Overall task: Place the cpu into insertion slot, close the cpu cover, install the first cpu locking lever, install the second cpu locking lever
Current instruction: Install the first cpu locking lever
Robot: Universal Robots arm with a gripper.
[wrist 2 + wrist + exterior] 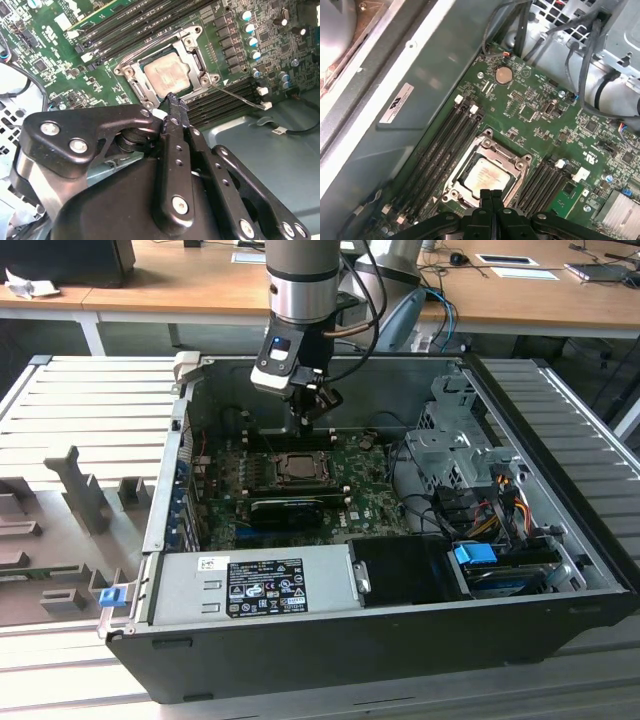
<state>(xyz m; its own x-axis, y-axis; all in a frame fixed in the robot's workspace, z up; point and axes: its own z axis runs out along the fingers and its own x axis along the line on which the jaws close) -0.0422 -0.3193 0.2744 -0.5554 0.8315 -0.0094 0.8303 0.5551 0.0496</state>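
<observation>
Underneath, grey slatted table [90, 400]; beyond, wooden desks [180, 290]; claw [308, 423] near cpu [297, 468].

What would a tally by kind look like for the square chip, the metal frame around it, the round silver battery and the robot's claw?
cpu: 1
cpu cover: 1
coin battery: 1
gripper: 1
Total: 4

Tool [491, 194]: one
Cpu [487, 175]: one
Insertion slot [195, 59]: one
Cpu cover [516, 163]: one
Locking levers [235, 95]: two thin metal rods
Banks of long black slots [442, 150]: two, one on each side of the socket
Coin cell [503, 75]: one
Computer case [330, 650]: one
Power supply [255, 585]: one
</observation>
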